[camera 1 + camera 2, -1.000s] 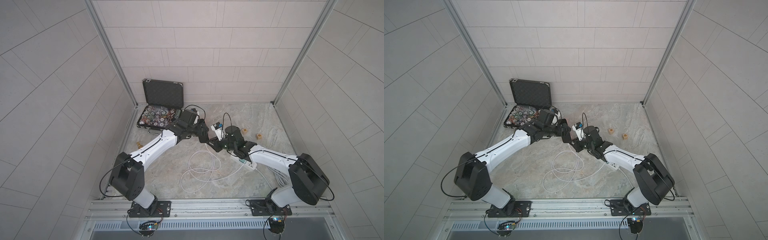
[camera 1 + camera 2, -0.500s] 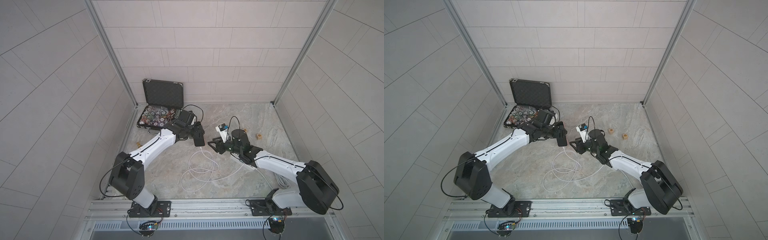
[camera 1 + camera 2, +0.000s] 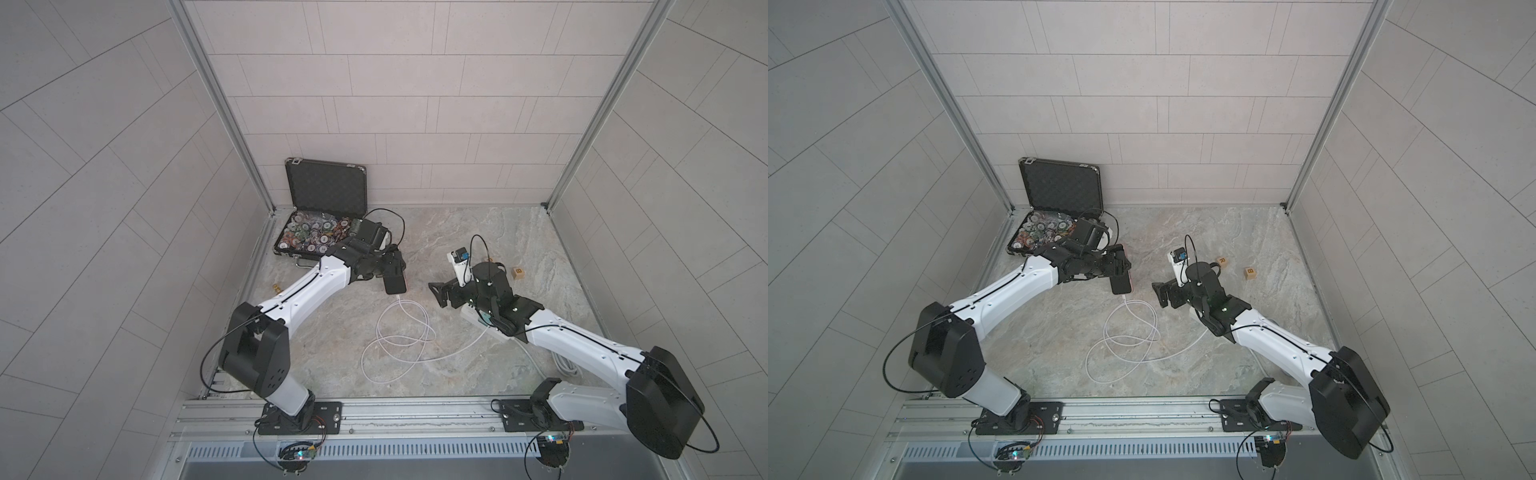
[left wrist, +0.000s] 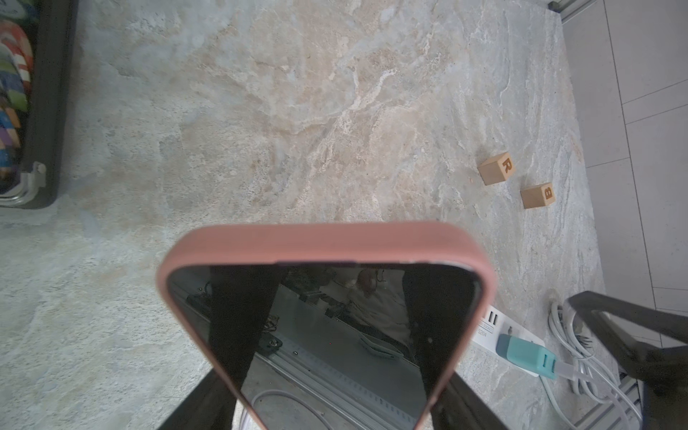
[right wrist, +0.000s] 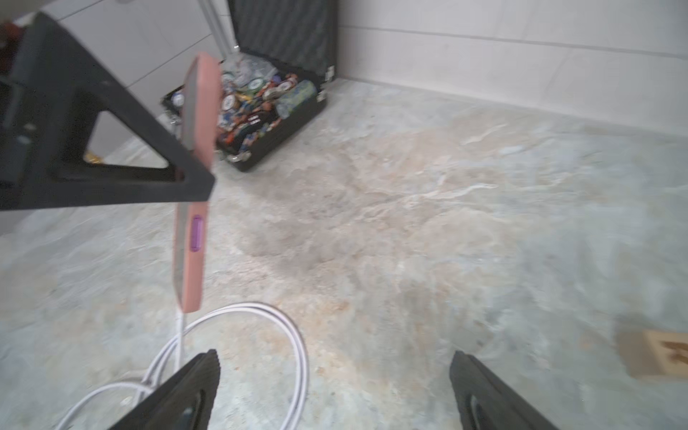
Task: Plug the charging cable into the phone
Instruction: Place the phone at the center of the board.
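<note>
The phone (image 3: 395,284), black-faced in a pinkish case, hangs upright above the floor with my left gripper (image 3: 392,272) shut on its sides. In the left wrist view the phone (image 4: 324,316) fills the space between the two fingers. The charging cable (image 5: 303,359) lies in loose white loops below. Its plug tip (image 3: 398,298) meets the phone's lower end. Its teal adapter (image 4: 526,355) sits in the power strip (image 4: 495,324). My right gripper (image 3: 439,294) stands open to the right of the phone, apart from it and holding nothing; in the right wrist view its fingertips (image 5: 208,368) are spread wide.
An open black case of poker chips (image 3: 316,237) stands at the back left, just behind the left arm. Two wooden letter blocks, R (image 4: 497,167) and B (image 4: 538,195), lie at the back right. The power strip's thick cord (image 3: 565,365) lies under the right arm.
The right gripper, which was shut at the phone's lower end, has opened wide and drawn back to the right. The left gripper still holds the phone, now clear of the right arm.
</note>
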`<action>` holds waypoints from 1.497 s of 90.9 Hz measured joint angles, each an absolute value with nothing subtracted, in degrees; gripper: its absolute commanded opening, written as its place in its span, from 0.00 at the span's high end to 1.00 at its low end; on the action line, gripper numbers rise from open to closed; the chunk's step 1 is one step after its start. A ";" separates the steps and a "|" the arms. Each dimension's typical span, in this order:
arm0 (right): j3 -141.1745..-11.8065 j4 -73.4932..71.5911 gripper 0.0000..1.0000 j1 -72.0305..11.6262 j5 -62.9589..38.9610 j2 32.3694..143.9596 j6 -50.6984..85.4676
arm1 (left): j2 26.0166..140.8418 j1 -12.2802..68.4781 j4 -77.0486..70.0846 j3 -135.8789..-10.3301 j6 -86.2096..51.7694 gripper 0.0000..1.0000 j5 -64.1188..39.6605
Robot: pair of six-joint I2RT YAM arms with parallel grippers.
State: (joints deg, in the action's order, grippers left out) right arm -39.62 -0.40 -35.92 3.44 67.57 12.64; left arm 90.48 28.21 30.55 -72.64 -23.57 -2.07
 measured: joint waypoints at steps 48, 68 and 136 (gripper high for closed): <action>-34.57 -0.38 0.00 -35.92 18.13 58.96 8.36 | 97.73 27.77 36.21 -80.53 -21.32 0.36 -0.45; -32.93 -0.01 0.00 -35.92 18.26 57.14 8.12 | 105.45 27.77 43.86 -91.09 -17.80 0.36 0.80; -29.78 -1.85 0.00 -35.92 16.10 56.97 9.98 | 134.61 28.03 65.17 -125.16 -7.27 0.33 7.22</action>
